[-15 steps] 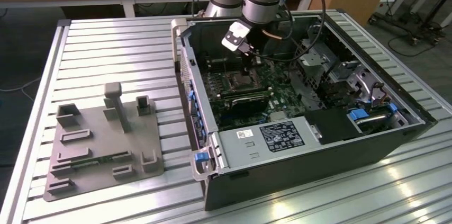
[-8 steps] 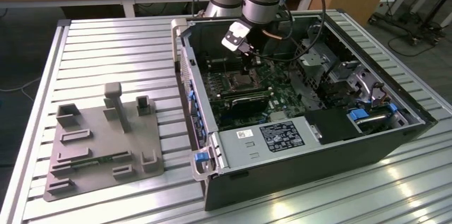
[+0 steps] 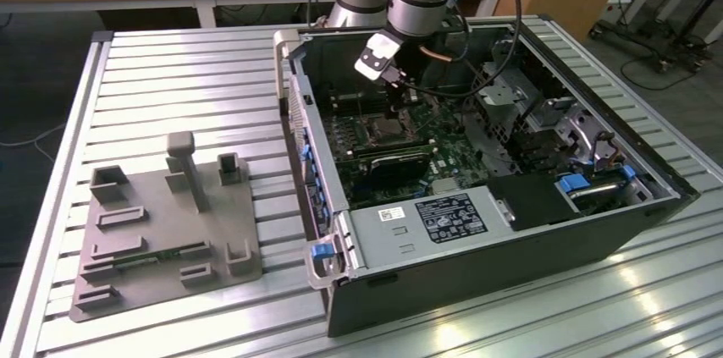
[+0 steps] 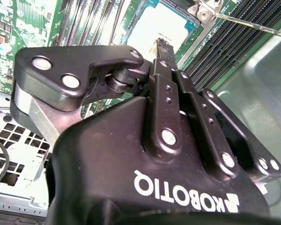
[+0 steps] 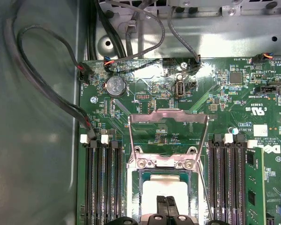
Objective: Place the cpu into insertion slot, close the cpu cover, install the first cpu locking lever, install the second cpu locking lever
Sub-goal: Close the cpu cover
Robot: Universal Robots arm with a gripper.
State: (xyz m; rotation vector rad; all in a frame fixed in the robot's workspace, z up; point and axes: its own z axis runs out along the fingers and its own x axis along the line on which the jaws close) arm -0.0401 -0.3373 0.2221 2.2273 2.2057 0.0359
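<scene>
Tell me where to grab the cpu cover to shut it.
Take the cpu cover by its free cross-bar, the edge farthest from the hinge screws beside the insertion slot. It stands open, raised off the cpu, so probably come from the side of the coin battery, behind the bar.

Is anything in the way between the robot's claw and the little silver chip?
Nothing visible is. The end effector hangs right over the cpu, which seems to sit in the insertion slot. The cpu cover is tipped up off the slot, so it blocks nothing.
</scene>
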